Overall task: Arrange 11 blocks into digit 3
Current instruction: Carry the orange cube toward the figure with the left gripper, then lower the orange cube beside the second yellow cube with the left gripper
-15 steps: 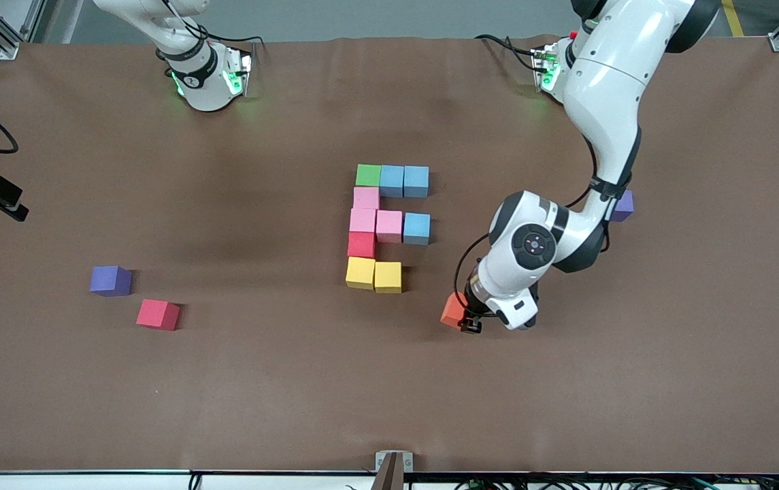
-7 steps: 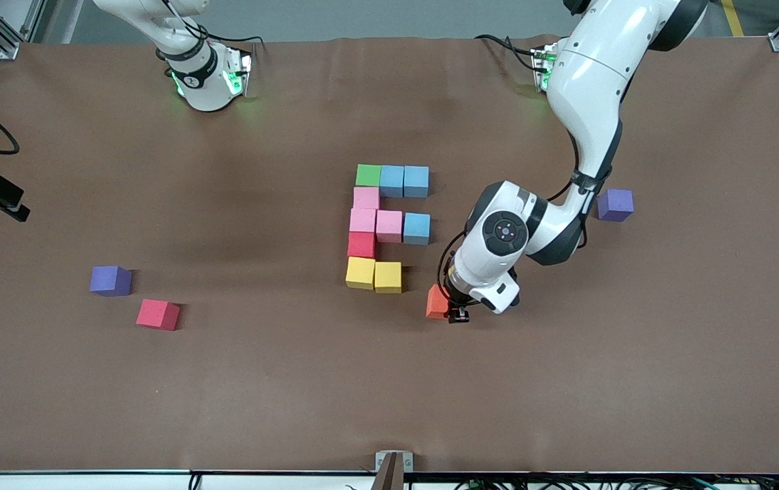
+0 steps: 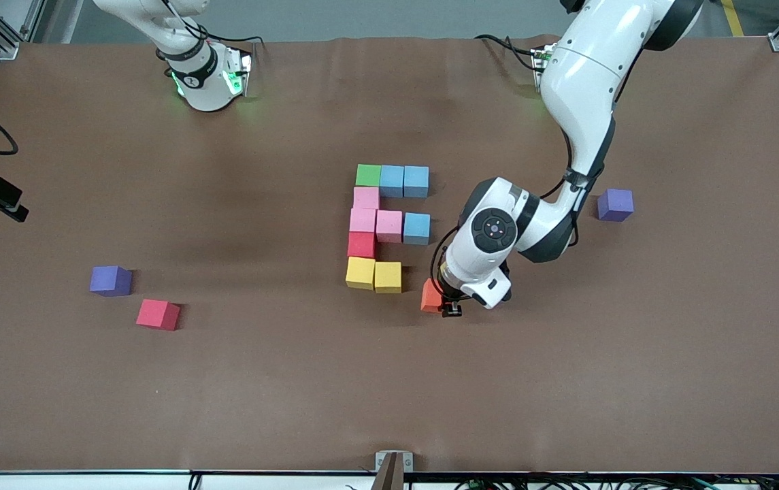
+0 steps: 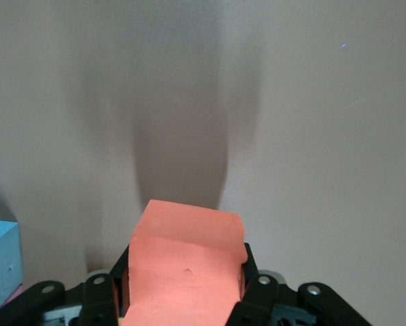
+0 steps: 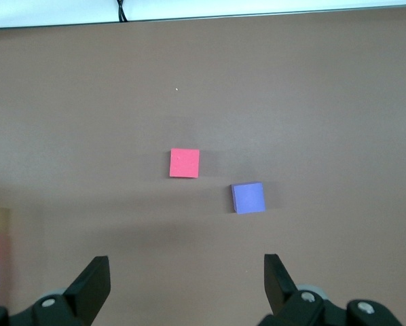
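- Left gripper (image 3: 445,304) clamps orange cube (image 3: 431,295), just off yellow pair (image 3: 374,275) at their 3 o'clock.
- Right gripper (image 5: 184,285) spread wide, waiting.
- Next: butt orange against yellow, finishing the bottom bar.

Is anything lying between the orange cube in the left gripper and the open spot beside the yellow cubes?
Nothing visible. The orange cube sits beside the yellow cubes, with only bare table between.
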{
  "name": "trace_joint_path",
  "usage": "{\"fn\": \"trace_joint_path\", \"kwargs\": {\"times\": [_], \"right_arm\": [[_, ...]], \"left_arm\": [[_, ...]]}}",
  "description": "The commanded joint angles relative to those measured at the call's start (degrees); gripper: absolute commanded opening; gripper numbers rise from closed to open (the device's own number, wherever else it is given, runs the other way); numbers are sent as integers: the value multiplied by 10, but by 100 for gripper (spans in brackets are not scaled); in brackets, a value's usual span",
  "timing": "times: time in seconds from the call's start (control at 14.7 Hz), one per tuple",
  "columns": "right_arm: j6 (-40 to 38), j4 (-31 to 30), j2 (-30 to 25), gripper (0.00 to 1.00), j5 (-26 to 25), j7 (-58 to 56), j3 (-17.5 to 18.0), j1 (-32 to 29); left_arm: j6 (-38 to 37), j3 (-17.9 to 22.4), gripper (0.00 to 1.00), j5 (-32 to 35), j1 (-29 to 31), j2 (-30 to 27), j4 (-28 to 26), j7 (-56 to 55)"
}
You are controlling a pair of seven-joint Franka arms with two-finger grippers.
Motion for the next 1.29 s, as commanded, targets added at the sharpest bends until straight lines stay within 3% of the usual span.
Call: {"fn": "trace_joint_path", "kwargs": {"times": [0.0, 0.34, 0.61, 1.23], "right_arm": [[0, 2, 1, 100, -4, -2, 8, -9], [-1, 1, 2, 100, -4, -2, 8, -11], [0, 1, 4, 100, -4, -2, 8, -11], [-1, 1, 4, 100, -4, -2, 8, -12]], "left_arm": [[-21, 13, 17, 11, -15, 19, 35, -25], [-33, 66, 17, 8, -71, 34, 44, -54], [-49, 68, 17, 10, -85, 57, 78, -89], [-77, 68, 17, 11, -105, 58, 77, -136]]}}
